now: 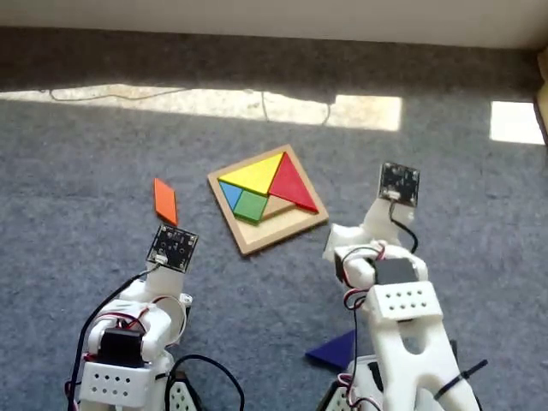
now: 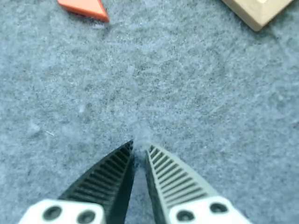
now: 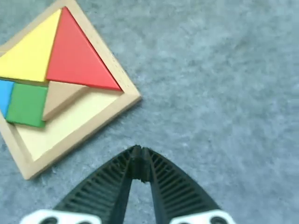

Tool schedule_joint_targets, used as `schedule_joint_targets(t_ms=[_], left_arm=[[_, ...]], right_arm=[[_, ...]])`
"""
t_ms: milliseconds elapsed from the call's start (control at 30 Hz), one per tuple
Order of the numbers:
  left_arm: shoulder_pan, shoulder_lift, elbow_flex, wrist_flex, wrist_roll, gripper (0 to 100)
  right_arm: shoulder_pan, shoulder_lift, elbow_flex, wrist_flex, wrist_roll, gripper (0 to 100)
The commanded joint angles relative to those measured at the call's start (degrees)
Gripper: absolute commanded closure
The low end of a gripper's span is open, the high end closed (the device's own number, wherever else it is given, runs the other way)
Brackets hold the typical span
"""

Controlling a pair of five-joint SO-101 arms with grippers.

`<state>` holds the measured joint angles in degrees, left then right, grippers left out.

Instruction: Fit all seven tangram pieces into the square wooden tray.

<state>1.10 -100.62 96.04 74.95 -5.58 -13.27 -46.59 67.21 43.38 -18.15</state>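
High view shows the square wooden tray [image 1: 288,235] on grey carpet [image 1: 86,171] with five pieces seated. The flat orange wooden parallelogram [image 1: 164,201] lies apart beside it, near the left gripper [image 2: 140,147], and a dark blue triangle [image 1: 336,351] sits by the right arm's base. Left gripper has jaws slightly open and right gripper [image 3: 138,151] has jaws pressed together, both on nothing. I'd reckon the parallelogram light, stiff, thin and smooth-faced, best pinched by its edges across the narrow width.
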Motion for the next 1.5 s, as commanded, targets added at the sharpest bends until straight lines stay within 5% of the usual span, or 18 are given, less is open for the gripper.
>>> schedule_joint_targets(t_ms=[0, 633, 867, 1200, 1467], left_arm=[[0.7, -1.2, 1.2, -0.1, 0.5, 99], [0.7, -1.2, 1.2, -0.1, 0.5, 99], [0.7, -1.2, 1.2, -0.1, 0.4, 99], [-0.1, -1.3, -3.7, 0.3, 0.4, 99], [-7.9, -1.3, -17.0, -0.2, 0.2, 99]], right_arm=[[1.7, -7.2, 4.5, -0.9, 0.8, 98.8], [6.0, -44.5, 33.9, -0.9, 0.8, 98.8], [7.2, -57.5, 36.7, 9.7, 0.9, 98.8], [7.3, -57.9, 36.7, 19.6, 0.9, 98.8], [7.3, -57.9, 36.7, 21.3, 0.9, 98.8]])
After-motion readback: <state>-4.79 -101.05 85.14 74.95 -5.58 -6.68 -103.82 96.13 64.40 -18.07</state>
